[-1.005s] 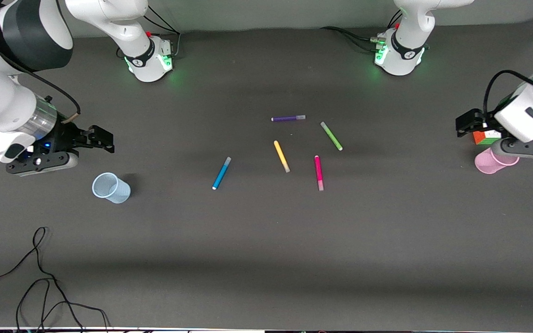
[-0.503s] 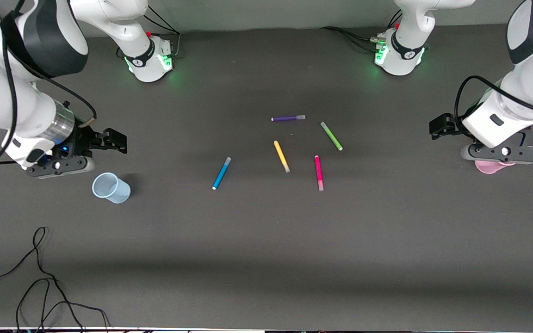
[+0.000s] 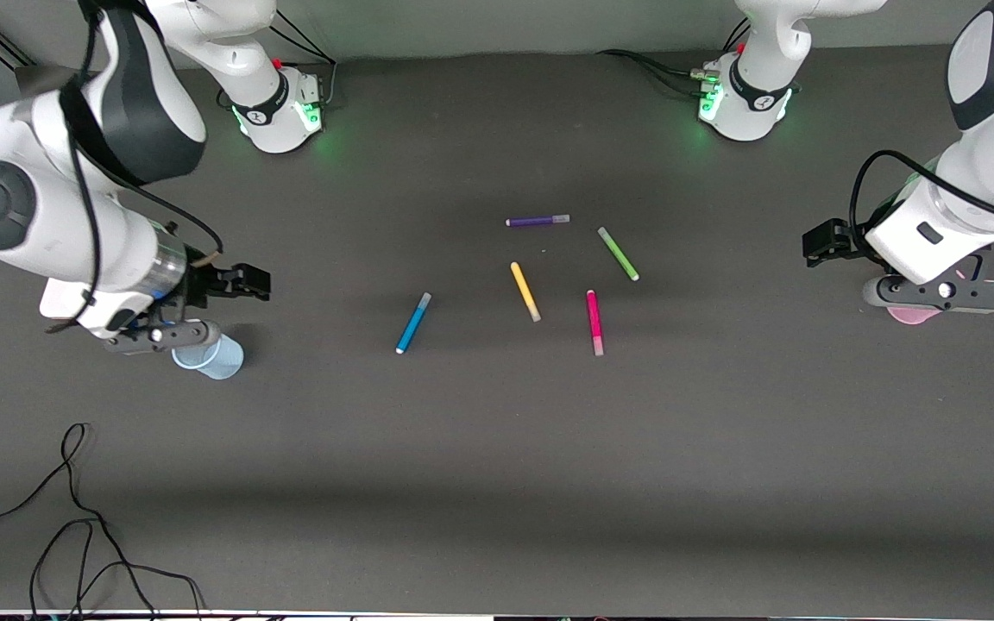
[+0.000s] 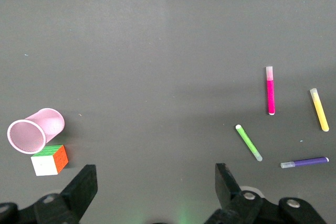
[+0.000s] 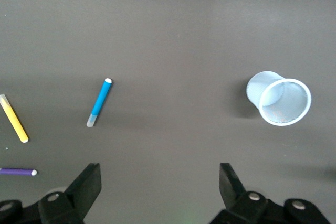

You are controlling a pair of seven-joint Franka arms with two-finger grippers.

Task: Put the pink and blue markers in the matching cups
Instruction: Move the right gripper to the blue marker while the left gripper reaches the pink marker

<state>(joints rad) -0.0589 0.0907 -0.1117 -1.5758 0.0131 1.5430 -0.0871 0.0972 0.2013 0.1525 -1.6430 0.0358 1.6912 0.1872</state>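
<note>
The blue marker (image 3: 413,323) and the pink marker (image 3: 594,322) lie flat near the table's middle, the blue one toward the right arm's end. The blue one also shows in the right wrist view (image 5: 99,103) and the pink one in the left wrist view (image 4: 270,90). The pale blue cup (image 3: 212,358) is partly covered by the right hand; its open mouth shows in the right wrist view (image 5: 281,99). The pale pink cup (image 3: 909,316) is mostly hidden under the left hand but is plain in the left wrist view (image 4: 34,132). My right gripper (image 3: 254,283) and my left gripper (image 3: 818,241) are both open and empty, each up in the air beside its cup.
A yellow marker (image 3: 525,291), a green marker (image 3: 618,254) and a purple marker (image 3: 537,221) lie beside the pink and blue ones. A multicoloured cube (image 4: 49,160) sits next to the pink cup. A black cable (image 3: 74,517) lies near the table's front edge at the right arm's end.
Both arms have swung inward toward the table's middle. The right hand now overlaps the blue cup; the left hand now covers the pink cup and the cube. The markers have not moved.
</note>
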